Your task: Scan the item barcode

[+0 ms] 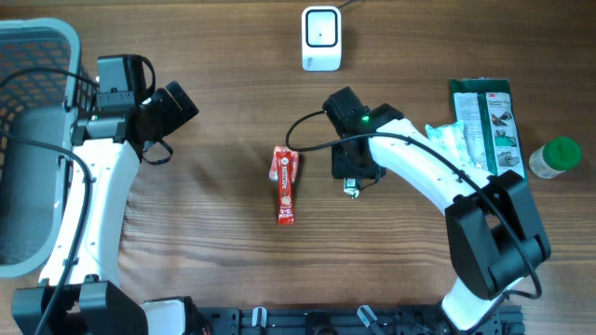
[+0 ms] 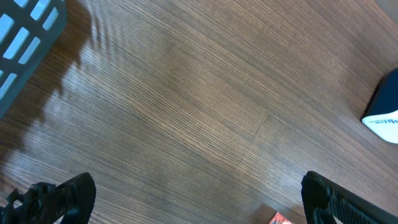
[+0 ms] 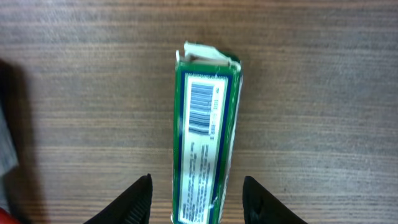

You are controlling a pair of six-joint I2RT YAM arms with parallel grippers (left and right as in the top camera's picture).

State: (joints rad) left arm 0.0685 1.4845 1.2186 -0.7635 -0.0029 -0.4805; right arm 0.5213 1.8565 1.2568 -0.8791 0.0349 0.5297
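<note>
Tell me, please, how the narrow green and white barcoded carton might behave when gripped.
The narrow green and white cardboard carton looks light and probably stiff lengthwise, though thin walls may dent if squeezed. Its far flap looks torn open, so contents might slip out. Flat sides should stop rolling.

Scanner (image 1: 321, 37) is set at tabletop (image 1: 205, 233) rear, basket (image 1: 28, 140) left, snack bar (image 1: 285, 184) centre, pouch (image 1: 484, 116) and bottle (image 1: 556, 156) right, box (image 3: 205, 124) not yet held in right claw (image 3: 196, 182).
</note>
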